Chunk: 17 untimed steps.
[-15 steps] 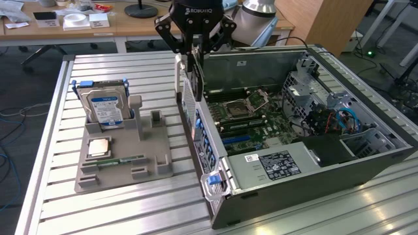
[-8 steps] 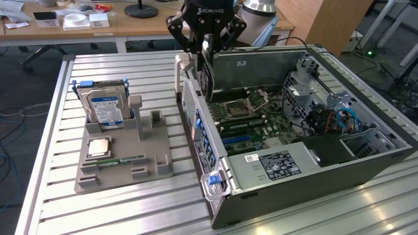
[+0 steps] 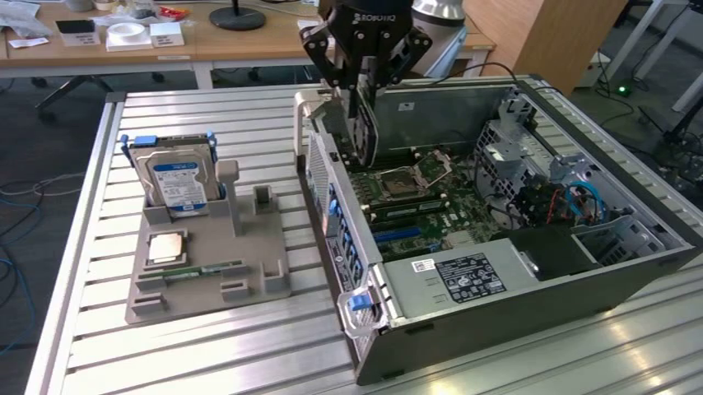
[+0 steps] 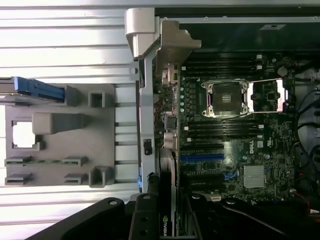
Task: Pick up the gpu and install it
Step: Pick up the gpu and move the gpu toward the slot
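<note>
since the card has to go edge-first into an expansion slot, the end effector is closed on the top edge of the gpu, holding it upright over the open computer case, near its rear panel. the gpu hangs straight below the end effector, above the motherboard, and looks not yet seated.

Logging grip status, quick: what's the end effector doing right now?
End effector: closed on the gpu, held upright above the open computer case.
</note>
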Tool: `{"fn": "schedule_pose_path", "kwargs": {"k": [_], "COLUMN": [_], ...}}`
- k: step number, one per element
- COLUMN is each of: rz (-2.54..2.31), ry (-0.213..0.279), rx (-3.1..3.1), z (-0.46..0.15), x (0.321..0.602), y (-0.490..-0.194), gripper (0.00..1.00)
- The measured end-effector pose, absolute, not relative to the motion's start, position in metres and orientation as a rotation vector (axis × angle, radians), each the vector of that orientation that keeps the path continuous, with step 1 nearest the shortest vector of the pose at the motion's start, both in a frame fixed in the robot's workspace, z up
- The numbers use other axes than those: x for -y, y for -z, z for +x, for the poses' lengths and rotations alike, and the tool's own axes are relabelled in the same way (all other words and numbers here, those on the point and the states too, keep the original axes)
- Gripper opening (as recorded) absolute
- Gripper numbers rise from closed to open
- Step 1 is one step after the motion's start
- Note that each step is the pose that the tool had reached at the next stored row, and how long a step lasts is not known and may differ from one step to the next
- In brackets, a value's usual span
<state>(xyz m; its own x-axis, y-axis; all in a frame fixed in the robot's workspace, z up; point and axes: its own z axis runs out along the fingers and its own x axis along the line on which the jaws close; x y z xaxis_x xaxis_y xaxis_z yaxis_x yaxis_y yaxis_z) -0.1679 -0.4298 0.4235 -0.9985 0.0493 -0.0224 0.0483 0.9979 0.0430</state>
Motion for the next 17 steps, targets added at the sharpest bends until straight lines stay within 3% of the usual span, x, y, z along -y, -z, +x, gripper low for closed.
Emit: {"fn": "schedule_pose_path", "kwargs": {"k": [17], "rz": [0.076], "ry": [-0.069], "rx": [-3.117], "z": [-0.125], "x": [0.428], "y": [-0.424], "gripper": [0.26]}}
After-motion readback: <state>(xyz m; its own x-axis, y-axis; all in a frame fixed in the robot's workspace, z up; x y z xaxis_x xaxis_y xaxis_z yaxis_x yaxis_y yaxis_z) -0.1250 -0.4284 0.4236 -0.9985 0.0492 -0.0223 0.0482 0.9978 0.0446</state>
